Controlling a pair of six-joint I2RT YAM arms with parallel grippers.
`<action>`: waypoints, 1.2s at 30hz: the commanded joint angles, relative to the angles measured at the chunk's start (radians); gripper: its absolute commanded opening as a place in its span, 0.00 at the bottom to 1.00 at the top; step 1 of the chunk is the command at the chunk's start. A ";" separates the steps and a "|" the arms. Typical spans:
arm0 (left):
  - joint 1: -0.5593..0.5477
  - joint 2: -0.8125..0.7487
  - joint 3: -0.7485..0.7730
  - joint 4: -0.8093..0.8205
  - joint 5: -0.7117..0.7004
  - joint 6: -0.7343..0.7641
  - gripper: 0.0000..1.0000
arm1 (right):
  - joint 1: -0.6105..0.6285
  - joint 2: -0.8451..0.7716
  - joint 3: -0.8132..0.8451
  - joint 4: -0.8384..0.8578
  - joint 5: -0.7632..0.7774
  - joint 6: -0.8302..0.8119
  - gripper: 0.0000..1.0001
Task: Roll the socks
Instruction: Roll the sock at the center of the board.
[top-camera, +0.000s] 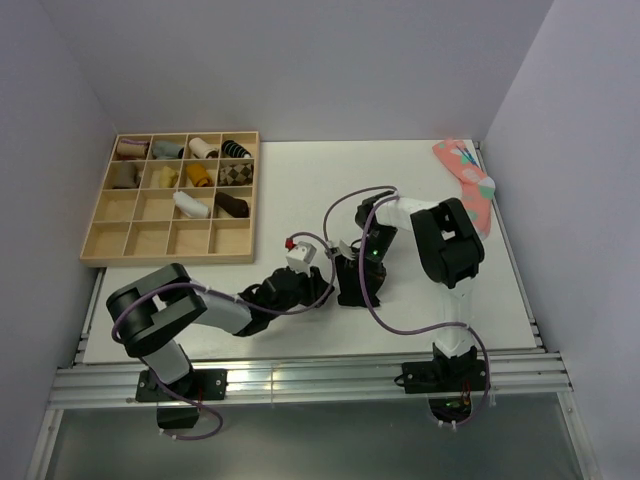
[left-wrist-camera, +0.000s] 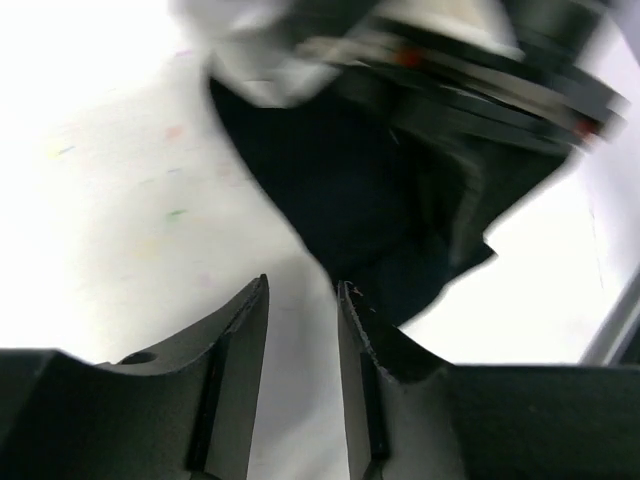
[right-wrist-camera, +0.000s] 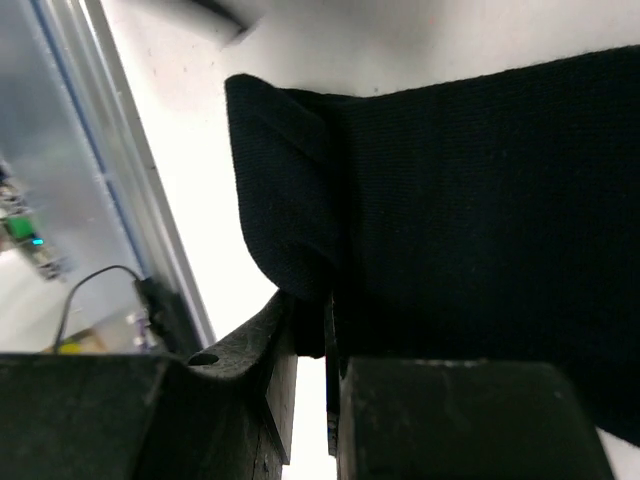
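Note:
A black sock lies on the white table between my two grippers, near the front middle. In the left wrist view the sock spreads just ahead of my left gripper, which is open, with only bare table between its fingers. The left gripper sits to the sock's left. My right gripper is shut on a folded edge of the sock, and dark knit fills most of that view. From above, the right gripper reaches down over the sock.
A wooden compartment tray stands at the back left and holds several rolled socks. A coral-pink spotted sock lies at the back right corner. The metal rail runs along the table's front edge.

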 joint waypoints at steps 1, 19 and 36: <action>-0.053 -0.023 -0.021 0.222 -0.020 0.181 0.40 | -0.004 0.044 0.025 -0.027 0.065 0.006 0.05; -0.078 0.115 0.124 0.126 0.322 0.445 0.50 | -0.010 0.098 0.087 -0.046 0.030 0.075 0.06; -0.078 0.247 0.155 0.156 0.293 0.454 0.49 | -0.016 0.106 0.085 -0.060 0.032 0.075 0.05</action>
